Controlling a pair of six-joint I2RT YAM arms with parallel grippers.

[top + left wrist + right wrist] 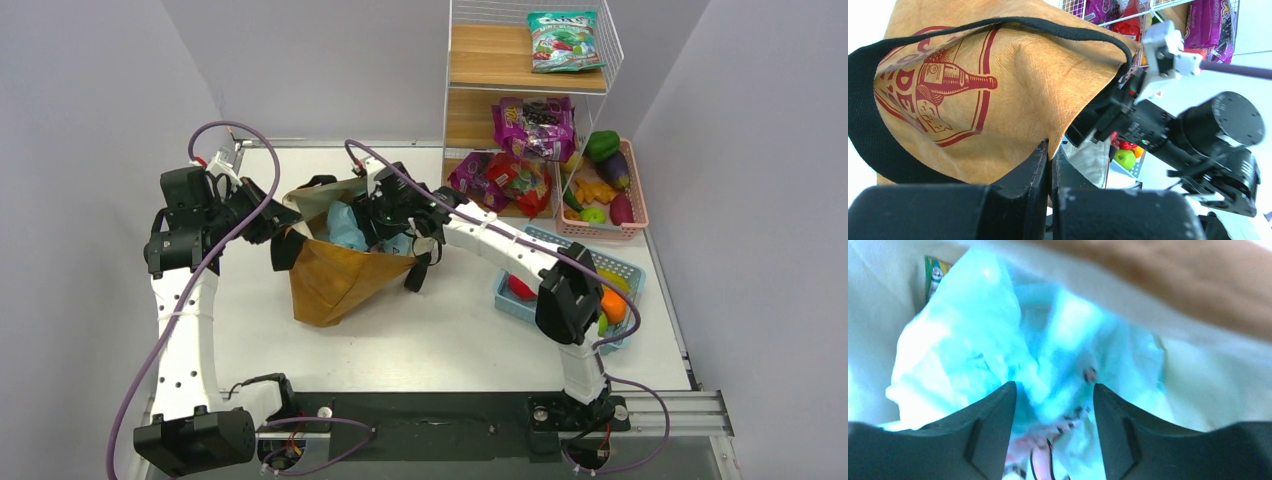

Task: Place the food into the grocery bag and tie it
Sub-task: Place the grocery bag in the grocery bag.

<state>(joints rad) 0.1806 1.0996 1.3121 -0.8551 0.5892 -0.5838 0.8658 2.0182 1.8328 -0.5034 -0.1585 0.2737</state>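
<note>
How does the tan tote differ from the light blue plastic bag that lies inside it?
Colour: the tan tote is opaque orange-brown with black trim and a red bottle print; the light blue plastic bag is translucent.
Shape: the tote keeps broad panels; the plastic bag is crumpled.
Grip: the left gripper is shut on the tote's rim; the right gripper stands open over the plastic bag.
Both are bags.

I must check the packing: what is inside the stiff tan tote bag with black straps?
Inside the stiff tan tote bag lies a crumpled light blue plastic bag. What the blue bag itself holds cannot be seen: its own folds cover that.
</note>
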